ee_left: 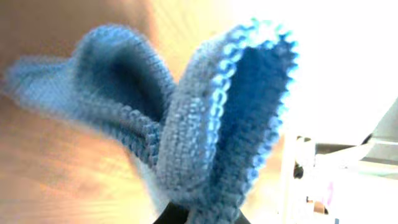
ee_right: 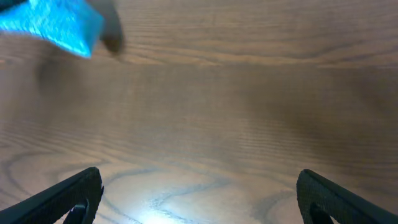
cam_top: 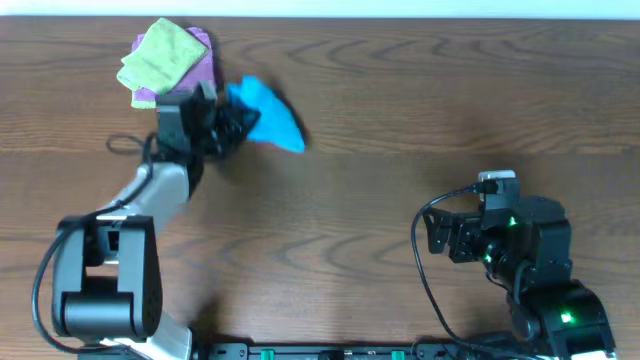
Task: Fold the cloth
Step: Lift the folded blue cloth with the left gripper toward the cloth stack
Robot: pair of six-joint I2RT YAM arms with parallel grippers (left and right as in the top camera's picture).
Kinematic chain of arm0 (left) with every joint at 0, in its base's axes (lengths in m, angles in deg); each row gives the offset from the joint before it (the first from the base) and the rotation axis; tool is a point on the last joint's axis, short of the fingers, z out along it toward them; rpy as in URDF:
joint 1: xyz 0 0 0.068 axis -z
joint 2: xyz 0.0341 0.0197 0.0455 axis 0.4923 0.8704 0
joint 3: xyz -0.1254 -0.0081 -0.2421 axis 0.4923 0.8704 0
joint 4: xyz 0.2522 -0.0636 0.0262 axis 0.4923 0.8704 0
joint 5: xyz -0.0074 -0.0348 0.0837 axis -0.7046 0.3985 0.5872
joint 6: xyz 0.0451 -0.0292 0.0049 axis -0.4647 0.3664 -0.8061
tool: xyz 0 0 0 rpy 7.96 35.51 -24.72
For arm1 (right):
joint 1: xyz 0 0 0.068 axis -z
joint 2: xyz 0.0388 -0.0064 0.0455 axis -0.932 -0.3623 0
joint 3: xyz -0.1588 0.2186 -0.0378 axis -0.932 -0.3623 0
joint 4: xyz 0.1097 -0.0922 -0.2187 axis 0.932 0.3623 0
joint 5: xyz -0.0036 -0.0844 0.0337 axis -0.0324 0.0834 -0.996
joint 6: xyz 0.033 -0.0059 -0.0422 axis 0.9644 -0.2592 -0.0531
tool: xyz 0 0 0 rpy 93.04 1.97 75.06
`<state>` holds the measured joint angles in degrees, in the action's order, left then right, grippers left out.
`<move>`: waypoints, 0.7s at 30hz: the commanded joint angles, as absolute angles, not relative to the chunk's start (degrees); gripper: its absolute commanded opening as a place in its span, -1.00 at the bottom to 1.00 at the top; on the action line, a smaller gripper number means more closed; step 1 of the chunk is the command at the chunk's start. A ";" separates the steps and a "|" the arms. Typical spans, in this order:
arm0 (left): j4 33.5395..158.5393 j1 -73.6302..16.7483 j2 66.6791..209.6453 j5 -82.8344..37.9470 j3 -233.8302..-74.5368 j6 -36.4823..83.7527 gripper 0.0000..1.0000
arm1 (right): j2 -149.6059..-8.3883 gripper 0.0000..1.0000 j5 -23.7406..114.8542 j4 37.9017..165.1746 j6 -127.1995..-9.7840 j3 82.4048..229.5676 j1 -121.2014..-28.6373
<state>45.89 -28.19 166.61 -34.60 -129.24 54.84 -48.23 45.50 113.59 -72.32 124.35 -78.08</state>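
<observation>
We see the cloth (cam_top: 268,116) in the far left part of the table (cam_top: 400,100), bunched rather than spread flat. From overhead its long axis runs on a diagonal, from a broad end at the upper left down to a narrow tip pointing to the lower right, toward the middle of the table. The left gripper (cam_top: 238,122) meets the cloth at its left edge, and its jaws are closed on the fabric. In the left wrist view the cloth rises out of the pinch in two folded lobes, the nearer one with a bright blue edge. We cannot tell whether its tip touches the wood. Just beyond the left arm lies a lime-green folded cloth (cam_top: 160,55) on top of a purple folded cloth (cam_top: 205,58), both near the blue one. The right gripper (ee_right: 199,179) hangs over bare wood well apart from the cloth, its jaws spread wide with nothing between them
</observation>
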 commanded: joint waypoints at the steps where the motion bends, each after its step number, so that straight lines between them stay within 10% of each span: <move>1: 51.13 -28.43 166.81 -30.25 -137.70 55.10 -0.88 | -47.97 0.98 45.24 113.57 -71.49 123.98 -77.62; 21: 57.69 -34.77 175.35 -12.65 -160.72 50.60 -0.88 | -47.97 0.98 45.24 113.57 -71.49 123.98 -77.62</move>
<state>58.87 -34.33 171.81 -13.70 -158.34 51.71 -48.23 45.50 113.55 -72.32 124.35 -78.08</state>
